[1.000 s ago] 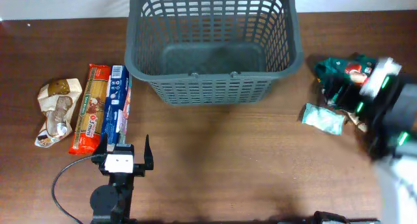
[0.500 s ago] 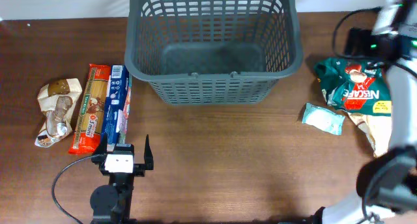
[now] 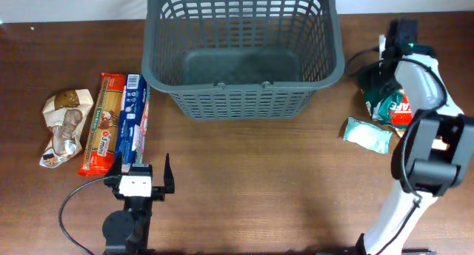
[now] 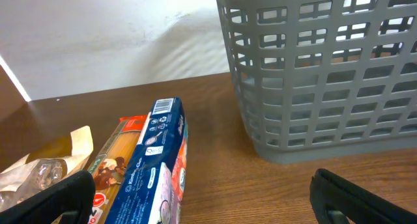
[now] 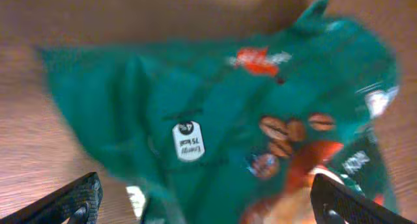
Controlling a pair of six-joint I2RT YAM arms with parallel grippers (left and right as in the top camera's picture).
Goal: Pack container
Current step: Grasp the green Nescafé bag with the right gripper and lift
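Left arm (image 3: 126,225) matt black with a round joint, white block (image 3: 135,185) at its wrist, left gripper (image 3: 143,159) of two slim black fingers (image 3: 167,170), thin black cable (image 3: 68,204) curling alongside, right arm (image 3: 422,70) white-shelled with black joints, small green light (image 3: 406,44).

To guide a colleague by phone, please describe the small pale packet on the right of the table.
Find the big grey basket at the far side of the table, then look right to the dark green coffee bag. On its near side lies the small packet, the only pale mint item, far smaller than the bag.
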